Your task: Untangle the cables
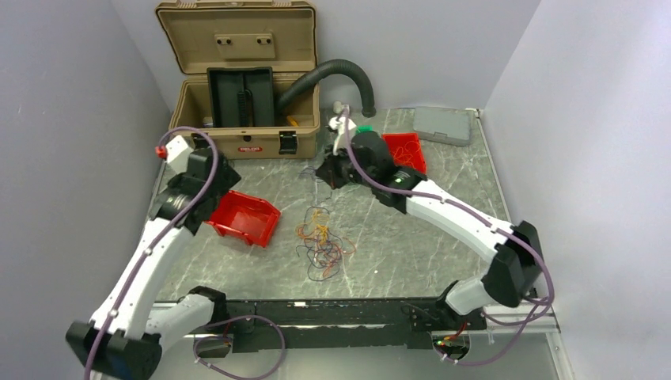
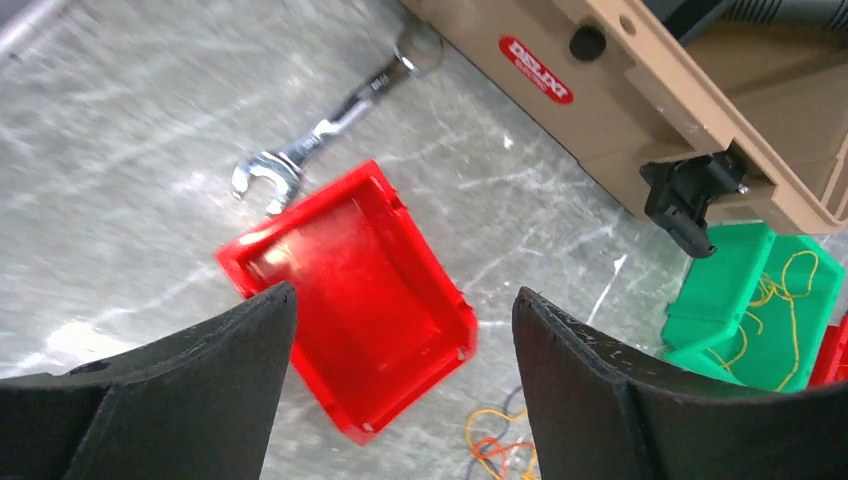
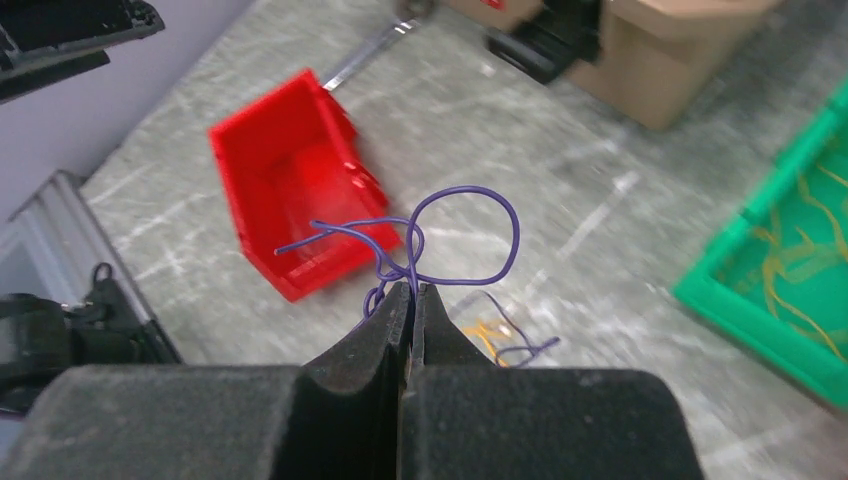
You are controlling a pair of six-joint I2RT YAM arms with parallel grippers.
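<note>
The cables [image 1: 320,241] lie in a loose tangle of orange, yellow, red and dark strands on the marble table, in front of both arms. My right gripper [image 3: 412,288] is shut on one thin purple cable [image 3: 470,195], which loops above the fingertips and hangs clear of the table. In the top view this gripper [image 1: 330,170] hovers behind the tangle. My left gripper [image 2: 405,295] is open and empty, hovering over a red bin [image 2: 350,290]. A bit of the orange and yellow cables [image 2: 495,435] shows below it.
An open tan toolbox [image 1: 237,79] with a black hose [image 1: 332,75] stands at the back. A wrench [image 2: 320,130] lies near the red bin [image 1: 245,218]. A green bin [image 3: 790,270] holds yellow strands; a second red bin [image 1: 405,150] and a grey case [image 1: 441,125] sit at the back right.
</note>
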